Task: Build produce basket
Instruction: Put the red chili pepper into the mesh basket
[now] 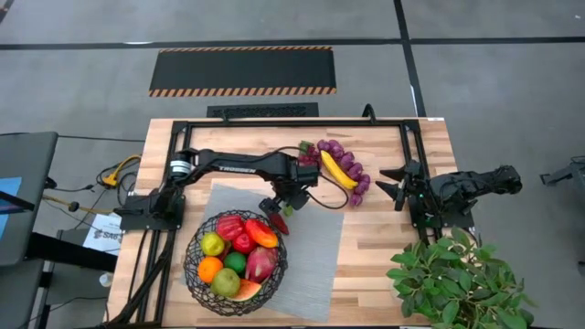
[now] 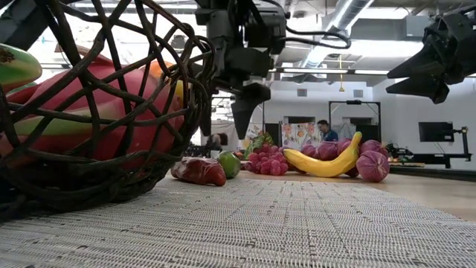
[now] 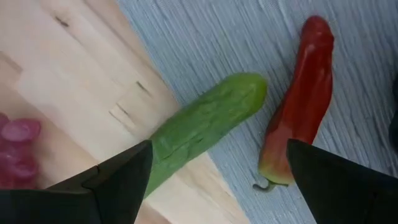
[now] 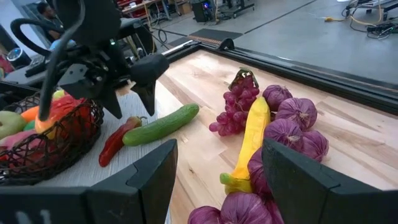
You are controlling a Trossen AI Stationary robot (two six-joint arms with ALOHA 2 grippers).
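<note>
1. At the left of the desk [image 1: 384,228], the wire basket [image 1: 236,263] sits on the near part of a grey mat [image 1: 311,265]. It holds apples, an orange, a lime, a watermelon slice and red pieces.
2. Just beyond the basket, the left claw [image 1: 280,203] hangs above the mat's far right edge with its fingers spread wide and nothing between them.
3. Right under that claw lie a red pepper [image 3: 298,106] and a cucumber [image 3: 202,127], side by side and a little apart. The pepper lies wholly on the mat; the cucumber lies half on the mat and half on the bare wood.
4. Further right, on the bare wood, a banana [image 1: 336,170] rests on a curved row of purple onions [image 4: 292,124], with a bunch of purple grapes [image 4: 236,112] beside it.
5. Right again, the right claw [image 1: 395,185] is held above the desk, well apart from the basket, pointing toward the banana. Its fingers are spread and it holds nothing.
6. At the near right corner stands a leafy green plant [image 1: 457,279].
</note>
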